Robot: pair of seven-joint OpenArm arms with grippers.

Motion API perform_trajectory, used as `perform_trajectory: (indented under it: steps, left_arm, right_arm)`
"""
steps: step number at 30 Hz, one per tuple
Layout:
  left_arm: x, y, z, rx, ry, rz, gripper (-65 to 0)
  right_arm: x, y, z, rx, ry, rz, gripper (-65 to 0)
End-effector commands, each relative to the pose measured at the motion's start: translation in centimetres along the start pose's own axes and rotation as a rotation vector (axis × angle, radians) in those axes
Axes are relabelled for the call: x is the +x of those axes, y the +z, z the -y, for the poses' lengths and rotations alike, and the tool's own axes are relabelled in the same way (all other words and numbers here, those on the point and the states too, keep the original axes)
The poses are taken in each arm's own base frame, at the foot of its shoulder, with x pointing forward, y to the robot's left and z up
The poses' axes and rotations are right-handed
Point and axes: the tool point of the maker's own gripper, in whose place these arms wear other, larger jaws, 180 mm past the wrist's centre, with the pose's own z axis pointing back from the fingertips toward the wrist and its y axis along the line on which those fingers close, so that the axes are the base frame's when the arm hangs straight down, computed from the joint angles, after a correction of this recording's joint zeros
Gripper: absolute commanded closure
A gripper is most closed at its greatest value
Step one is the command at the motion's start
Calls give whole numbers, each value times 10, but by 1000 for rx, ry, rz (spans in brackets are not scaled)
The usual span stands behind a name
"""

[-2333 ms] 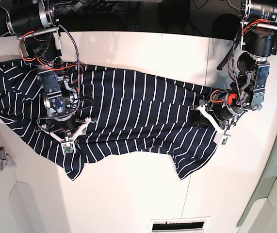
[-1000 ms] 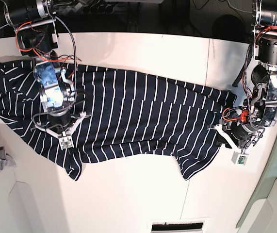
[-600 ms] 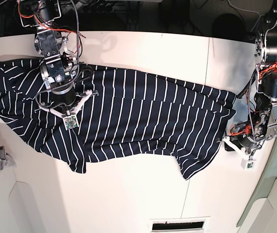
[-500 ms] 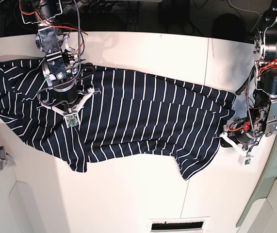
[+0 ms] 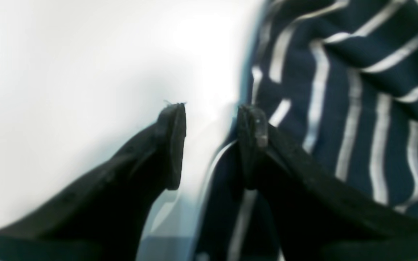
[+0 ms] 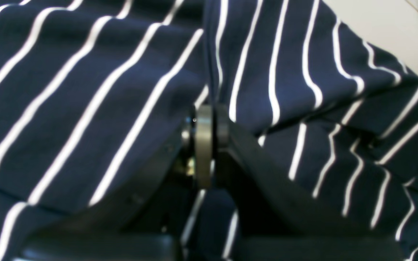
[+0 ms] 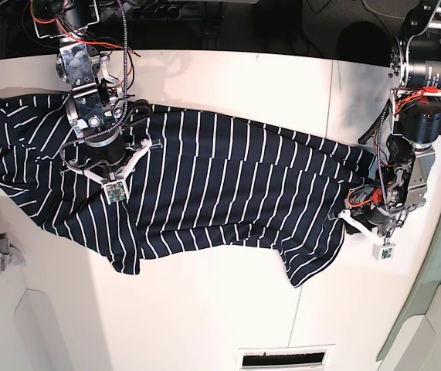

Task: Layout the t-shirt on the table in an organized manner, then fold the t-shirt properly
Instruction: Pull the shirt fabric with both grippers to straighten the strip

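since the earlier frame the t-shirt [image 7: 205,193] has barely shifted; it lies spread across the white desk [image 7: 228,309], hem toward the left arm. left hand [image 5: 212,145] has edged back in to the hem's edge, fingers parted with only desk between them. right hand [image 6: 205,145] sits over the shoulder area, jaws pressed together, pinching a fold of the striped cloth.

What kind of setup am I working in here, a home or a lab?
Most likely a robot lab bench: two exposed-wiring arms over a bare white table, the striped t-shirt spread as the workpiece, and cables and equipment along the dark far edge.
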Motion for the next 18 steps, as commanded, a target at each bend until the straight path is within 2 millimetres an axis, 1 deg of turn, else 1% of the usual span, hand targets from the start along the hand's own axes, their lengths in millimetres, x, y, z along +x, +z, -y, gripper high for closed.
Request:
perform_trajectory:
  steps: [1,4,6,7,9,11,13,18]
  left_arm:
    - [-19,3,-16,43,-12,-81,-271]
    - [-55,7,-22,53,-13,-162,-271]
    - [-72,10,-23,53,-15,-191,-271]
    - [-77,11,-23,56,-15,-194,-270]
    - [-75,15,-26,86,-14,-173,-271]
    - [-60,20,-21,87,-31,-120,-270]
    - [-39,27,-10,64,-59,-62,-271]
    - [25,48,18,14,-114,91,-271]
  right_arm:
    - [21,-2,7,-11,1,60,0]
    - [21,-2,5,0,3,61,0]
    - [23,-2,5,0,3,66,0]
    - [23,-2,5,0,3,67,0]
    - [23,-1,5,0,3,68,0]
    - [23,-1,5,0,3,68,0]
    - [23,-1,5,0,3,68,0]
    - [24,-1,5,0,3,69,0]
